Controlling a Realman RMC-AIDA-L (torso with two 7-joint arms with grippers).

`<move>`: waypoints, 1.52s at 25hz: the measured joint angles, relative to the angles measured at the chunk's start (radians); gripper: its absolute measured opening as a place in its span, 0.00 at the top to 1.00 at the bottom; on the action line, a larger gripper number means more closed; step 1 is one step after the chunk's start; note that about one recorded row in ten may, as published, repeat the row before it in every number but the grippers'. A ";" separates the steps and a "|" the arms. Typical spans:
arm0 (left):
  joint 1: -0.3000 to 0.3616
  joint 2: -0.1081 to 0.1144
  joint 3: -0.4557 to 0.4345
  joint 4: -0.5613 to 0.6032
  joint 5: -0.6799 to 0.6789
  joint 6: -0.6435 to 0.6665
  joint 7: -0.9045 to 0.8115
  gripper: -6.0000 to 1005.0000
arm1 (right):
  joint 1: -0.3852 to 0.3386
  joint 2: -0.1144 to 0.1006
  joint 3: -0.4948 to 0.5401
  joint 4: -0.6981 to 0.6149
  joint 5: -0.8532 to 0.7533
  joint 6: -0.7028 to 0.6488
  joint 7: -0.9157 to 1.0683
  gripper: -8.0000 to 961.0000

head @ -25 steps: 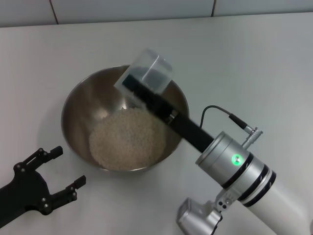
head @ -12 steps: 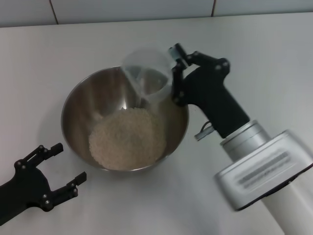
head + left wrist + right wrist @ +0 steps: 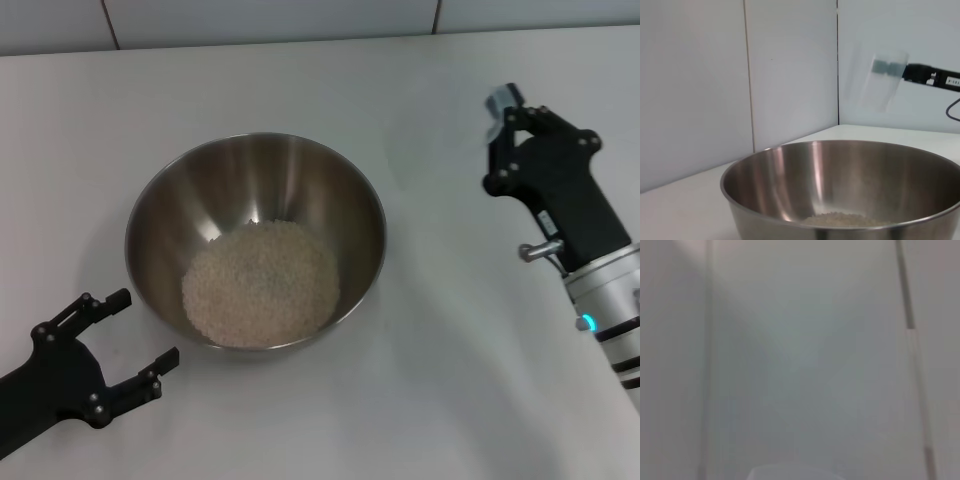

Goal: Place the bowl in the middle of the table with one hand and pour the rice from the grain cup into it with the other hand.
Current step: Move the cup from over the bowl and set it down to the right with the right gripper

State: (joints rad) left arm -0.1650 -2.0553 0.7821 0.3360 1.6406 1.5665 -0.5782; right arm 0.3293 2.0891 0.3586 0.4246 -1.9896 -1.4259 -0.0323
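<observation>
Rice in the bowl, cup held off to the right

The bowl (image 3: 255, 240) stands near the middle of the white counter (image 3: 430, 350), and the rice (image 3: 260, 283) lies as a pale heap in its bottom. The left hand (image 3: 125, 345) rests on the counter just beside the bowl's near-left rim, its fingers spread apart and holding nothing. The right hand (image 3: 497, 112) hangs well to the right of the bowl, clamped on the grain cup (image 3: 874, 80), which shows upright and blurred in the left wrist view, above the bowl's far rim.
</observation>
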 joint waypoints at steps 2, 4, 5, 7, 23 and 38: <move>-0.004 0.000 0.000 -0.002 -0.001 -0.003 0.000 0.14 | -0.001 0.001 0.000 -0.017 0.022 0.010 0.000 0.92; -0.006 0.000 0.000 -0.004 -0.001 -0.004 0.000 0.14 | 0.003 0.002 0.000 -0.045 0.059 0.046 0.000 0.91; -0.007 -0.001 0.000 -0.005 -0.001 -0.005 0.000 0.14 | 0.012 0.003 0.001 -0.070 0.090 0.104 0.000 0.91; -0.007 -0.001 0.000 -0.005 -0.001 -0.005 0.000 0.14 | 0.025 0.003 0.001 -0.089 0.108 0.160 0.001 0.91; -0.010 -0.002 0.000 -0.006 -0.001 -0.007 0.000 0.14 | 0.102 0.002 -0.106 -0.108 0.096 0.354 -0.010 0.89; -0.011 -0.002 0.000 -0.005 0.004 -0.006 0.000 0.14 | 0.089 -0.003 -0.112 -0.085 0.028 0.380 -0.002 0.87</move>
State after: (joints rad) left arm -0.1760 -2.0570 0.7823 0.3306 1.6449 1.5601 -0.5783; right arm 0.4178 2.0861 0.2468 0.3393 -1.9613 -1.0458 -0.0339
